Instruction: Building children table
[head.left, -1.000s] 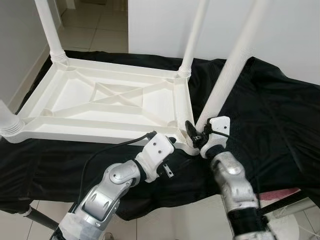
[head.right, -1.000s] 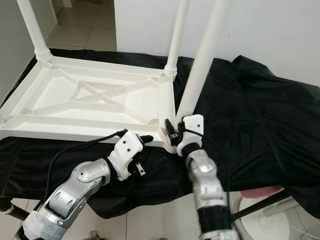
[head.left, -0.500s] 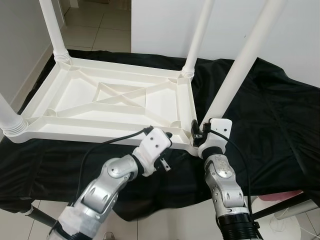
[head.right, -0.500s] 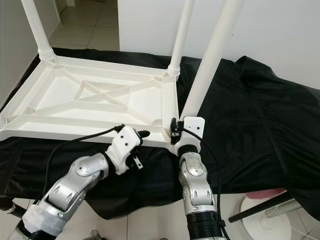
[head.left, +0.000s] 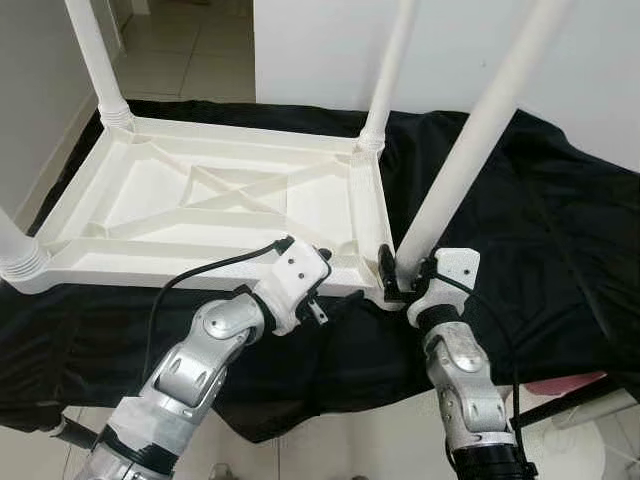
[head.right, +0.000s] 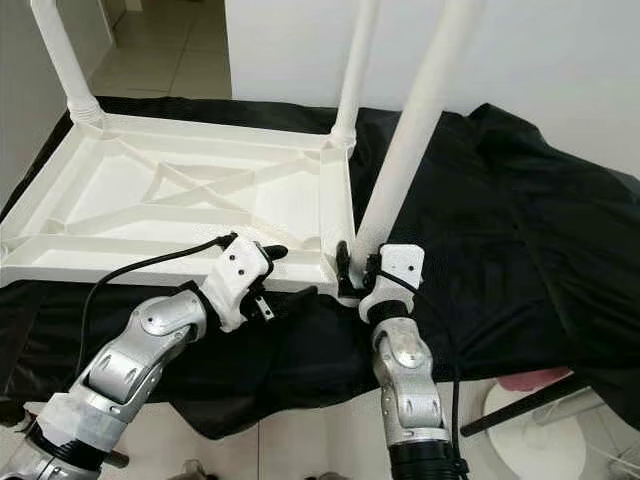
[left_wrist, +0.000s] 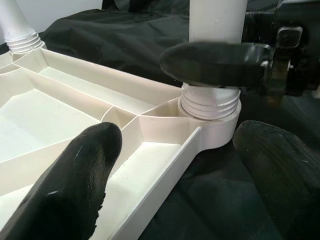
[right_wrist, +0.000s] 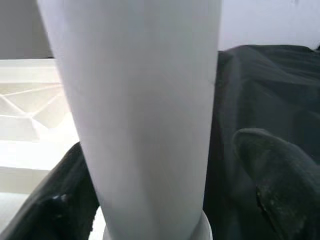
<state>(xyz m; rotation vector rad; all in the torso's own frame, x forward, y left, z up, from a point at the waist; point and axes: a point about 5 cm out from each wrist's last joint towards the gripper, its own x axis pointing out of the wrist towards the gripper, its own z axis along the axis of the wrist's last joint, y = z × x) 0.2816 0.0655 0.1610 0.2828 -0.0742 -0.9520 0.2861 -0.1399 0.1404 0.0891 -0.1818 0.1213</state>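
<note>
A white plastic table (head.left: 180, 275) lies upside down on a black cloth (head.left: 540, 220). Three of its legs stand in their corner sockets at the far left (head.left: 95, 50), far right (head.left: 388, 70) and near left (head.left: 15, 255). The near right leg (head.left: 470, 150) stands in its socket (left_wrist: 210, 130), with thread rings showing above it. My right gripper (head.left: 405, 272) is open around that leg just above the socket. My left gripper (head.left: 330, 285) is open at the table's front rim beside that corner. One finger (left_wrist: 75, 180) is over the inside, the other (left_wrist: 280, 170) over the cloth.
The cloth-covered surface ends just before my arms, with tiled floor (head.left: 200, 40) behind on the left. A white wall (head.left: 330, 50) rises close behind the table. A black bar (head.left: 560, 400) and a round white object (head.left: 585, 450) sit low on the right.
The camera has shifted slightly. My left gripper has moved forward to the table's front rim. My right wrist has swung a little to the right while staying around the leg.
</note>
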